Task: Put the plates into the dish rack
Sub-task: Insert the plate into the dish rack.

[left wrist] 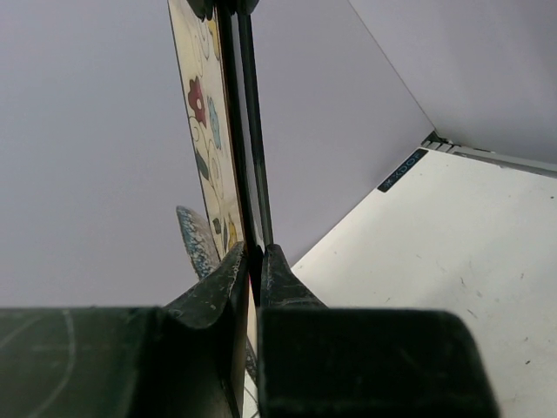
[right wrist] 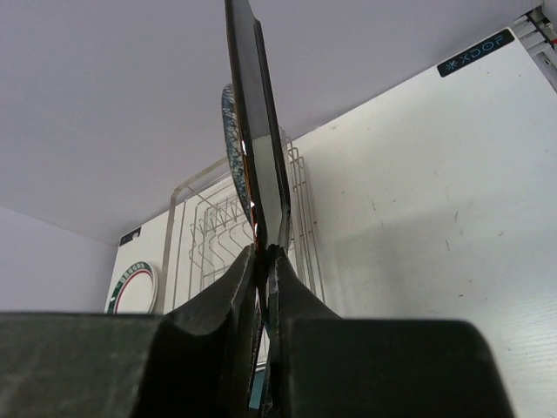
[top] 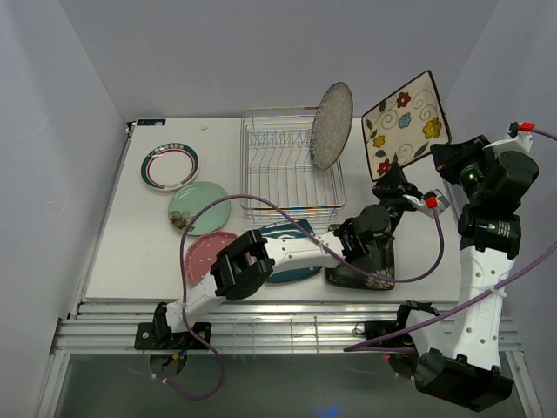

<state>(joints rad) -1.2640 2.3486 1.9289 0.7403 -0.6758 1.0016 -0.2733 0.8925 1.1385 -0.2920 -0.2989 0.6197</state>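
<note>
While one grey speckled plate (top: 332, 124) already stands upright at the 3 o'clock end of the dish rack (top: 283, 165), the cream flowered plate (top: 406, 122) hangs in the air at the rack's 2 o'clock, its edges pinched by both the left jaws and the right jaws. Five plates lie flat on the worktop (top: 130, 248): white-rimmed plate (top: 170, 165) at 9 o'clock of the rack, mint plate (top: 198, 205) at 8, pink plate (top: 202, 252) at 7, teal plate (top: 291, 272) at 6, black plate (top: 364, 272) at 5. By my judgement the loading is barely begun.

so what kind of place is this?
Looks like a robot lab test cell, not a kitchen: blank walls boxing in a white table, two arms bolted at its edge, dish rack and plates as props.
</note>
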